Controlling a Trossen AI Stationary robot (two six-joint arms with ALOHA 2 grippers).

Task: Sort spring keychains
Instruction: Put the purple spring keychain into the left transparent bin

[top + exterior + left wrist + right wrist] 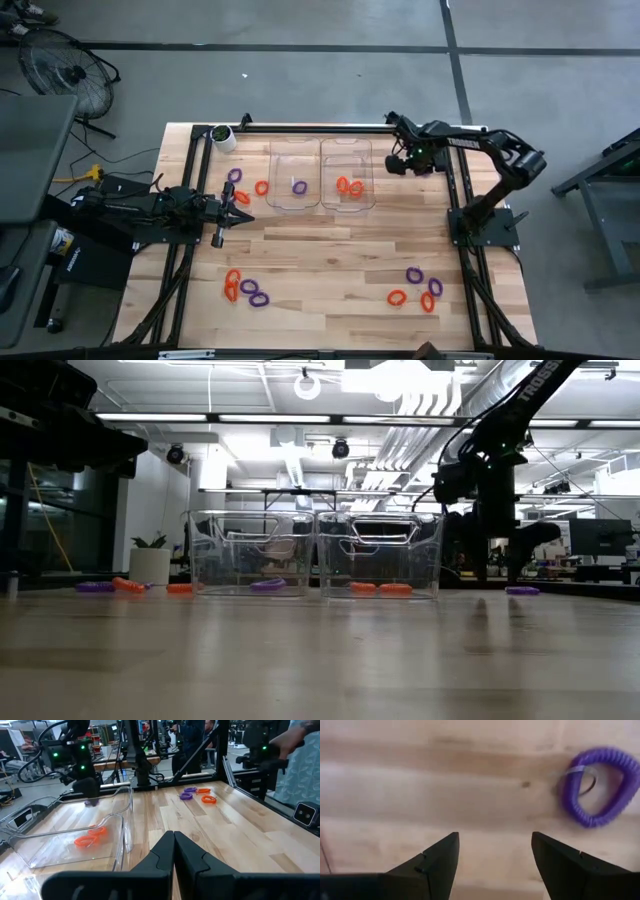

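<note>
Two clear trays stand at the table's far middle. The left tray [282, 160] holds a purple spring keychain [299, 187]; the right tray [362, 160] holds two orange ones [349, 186]. Loose orange and purple keychains lie near my left arm [262, 187], at the near left [246, 289] and at the near right [416, 287]. My right gripper [495, 840] hangs open, pointing down, just right of the right tray [399, 163]. A purple keychain [597, 787] lies flat on the wood beside its fingers, untouched. My left gripper [173, 845] is shut and level at the table's left [244, 215].
A white pot with a green top [222, 137] stands at the far left corner. A black frame rail [320, 128] runs along the far edge, with uprights at both sides. A person's patterned sleeve [300, 750] shows beyond the table's near edge.
</note>
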